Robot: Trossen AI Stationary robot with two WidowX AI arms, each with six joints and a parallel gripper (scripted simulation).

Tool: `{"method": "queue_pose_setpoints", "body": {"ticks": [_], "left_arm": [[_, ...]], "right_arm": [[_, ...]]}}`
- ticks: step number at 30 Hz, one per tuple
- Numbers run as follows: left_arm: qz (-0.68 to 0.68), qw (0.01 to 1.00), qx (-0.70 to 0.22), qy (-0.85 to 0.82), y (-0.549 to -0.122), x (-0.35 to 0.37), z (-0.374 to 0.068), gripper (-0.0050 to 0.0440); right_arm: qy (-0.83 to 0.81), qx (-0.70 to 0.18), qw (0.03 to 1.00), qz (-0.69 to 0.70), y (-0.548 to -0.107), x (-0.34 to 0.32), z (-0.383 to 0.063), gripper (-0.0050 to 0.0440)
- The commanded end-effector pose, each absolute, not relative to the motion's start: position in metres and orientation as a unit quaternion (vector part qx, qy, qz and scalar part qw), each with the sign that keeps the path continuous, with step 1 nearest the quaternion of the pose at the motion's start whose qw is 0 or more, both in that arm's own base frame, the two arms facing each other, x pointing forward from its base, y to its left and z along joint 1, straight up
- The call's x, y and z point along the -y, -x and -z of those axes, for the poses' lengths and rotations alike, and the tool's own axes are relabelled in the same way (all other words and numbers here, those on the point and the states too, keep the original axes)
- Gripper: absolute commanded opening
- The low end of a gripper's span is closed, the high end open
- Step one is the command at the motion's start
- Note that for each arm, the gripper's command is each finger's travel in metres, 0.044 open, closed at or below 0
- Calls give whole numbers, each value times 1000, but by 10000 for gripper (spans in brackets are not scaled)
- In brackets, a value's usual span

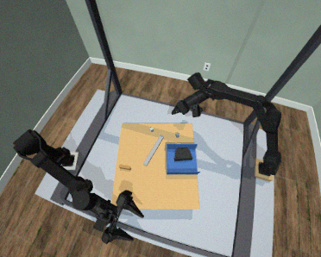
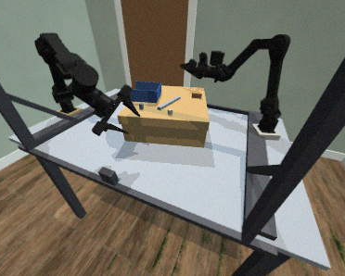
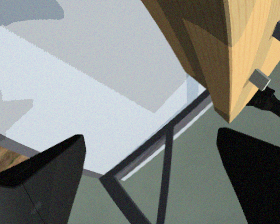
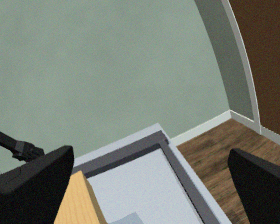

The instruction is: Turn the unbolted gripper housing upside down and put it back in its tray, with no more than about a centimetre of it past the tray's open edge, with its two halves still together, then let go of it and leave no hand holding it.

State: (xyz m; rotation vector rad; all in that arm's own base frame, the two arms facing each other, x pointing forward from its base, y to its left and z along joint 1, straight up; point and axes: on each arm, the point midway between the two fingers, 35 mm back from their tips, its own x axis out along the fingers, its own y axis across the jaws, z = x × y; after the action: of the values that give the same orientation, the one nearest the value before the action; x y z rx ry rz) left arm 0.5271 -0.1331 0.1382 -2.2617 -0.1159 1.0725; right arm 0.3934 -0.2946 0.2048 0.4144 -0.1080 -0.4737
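Two claws hang spread and holding nothing: the left gripper [image 1: 185,113] [image 2: 134,124] [image 3: 152,140] at upper centre of the overhead frame, the right gripper [image 1: 137,228] [image 2: 191,64] [image 4: 154,157] at bottom centre. Right of centre, the dark housing [image 1: 183,153] lies inside the blue tray [image 1: 181,172] [image 2: 148,94]. Whether it is upside down, I cannot tell.

Tabletop [image 1: 214,207] [image 2: 184,181] [image 3: 81,85] [image 4: 136,180]: pale blue-grey, dark-framed
Directly on it: light wooden block platform [image 1: 158,190] [image 2: 162,130] [image 3: 216,65] [image 4: 81,200]
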Motion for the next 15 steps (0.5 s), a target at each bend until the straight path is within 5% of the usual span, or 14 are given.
{"method": "queue_pose_setpoints", "body": {"ticks": [1,8,15], "left_arm": [[-407,378,3,831,-524,106,-165,247],[-417,465,-59,779,-516,76,-176,79],[-415,541,-116,722,-508,53,-184,0]], "right_arm": [[-188,48,957,217,-410,280,-233,437],[-180,13,962,204,-428,259,-243,437],[-172,-15,966,192,-440,241,-252,437]]}}
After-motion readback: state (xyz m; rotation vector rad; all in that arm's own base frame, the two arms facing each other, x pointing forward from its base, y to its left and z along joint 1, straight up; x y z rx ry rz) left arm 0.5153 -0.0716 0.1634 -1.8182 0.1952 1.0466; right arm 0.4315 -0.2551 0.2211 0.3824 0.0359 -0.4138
